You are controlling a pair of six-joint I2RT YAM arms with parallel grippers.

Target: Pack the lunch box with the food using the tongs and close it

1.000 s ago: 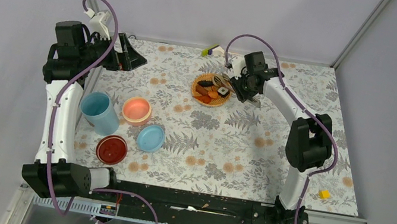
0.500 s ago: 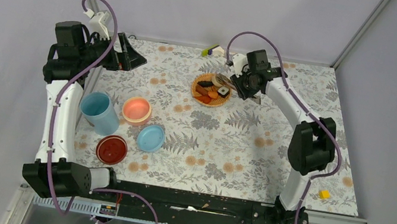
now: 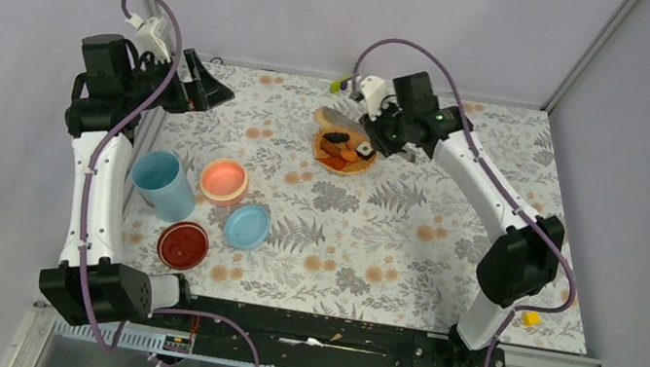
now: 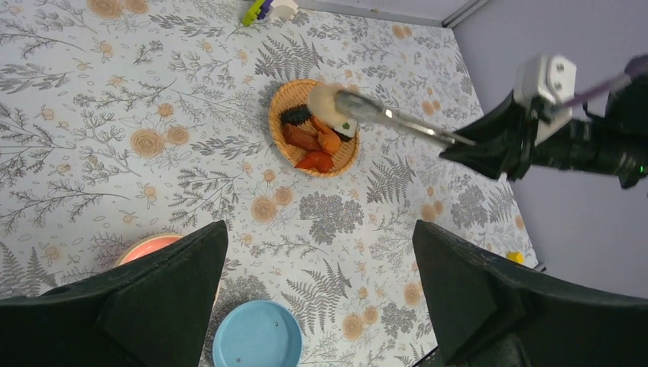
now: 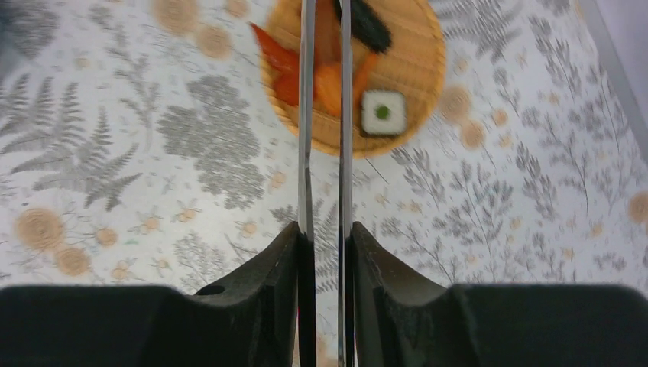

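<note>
My right gripper [image 5: 325, 229] is shut on the silver tongs [image 5: 306, 115], whose two arms run close together over the orange woven plate [image 5: 428, 69]. In the left wrist view the tongs [image 4: 390, 116] pinch a beige round food piece [image 4: 325, 99] just above the plate [image 4: 348, 157]. A sushi roll [image 5: 382, 112], orange chunks [image 5: 328, 84] and a dark piece [image 5: 370, 23] lie on the plate. The light blue lunch box tub [image 3: 159, 179], its pink-orange bowl [image 3: 224, 179] and blue lid [image 3: 246, 226] stand apart at the left. My left gripper [image 4: 319, 226] hangs open and empty at the back left.
A red round lid [image 3: 183, 244] lies in front of the tub. A small yellow block [image 3: 531, 318] sits at the near right. A green-and-yellow item [image 3: 347, 82] rests by the back wall. The right arm [image 3: 488, 185] arches over the table's right side.
The right gripper has squeezed the tongs narrower and swung their tips left and up with the beige piece between them. The left arm has shifted slightly left.
</note>
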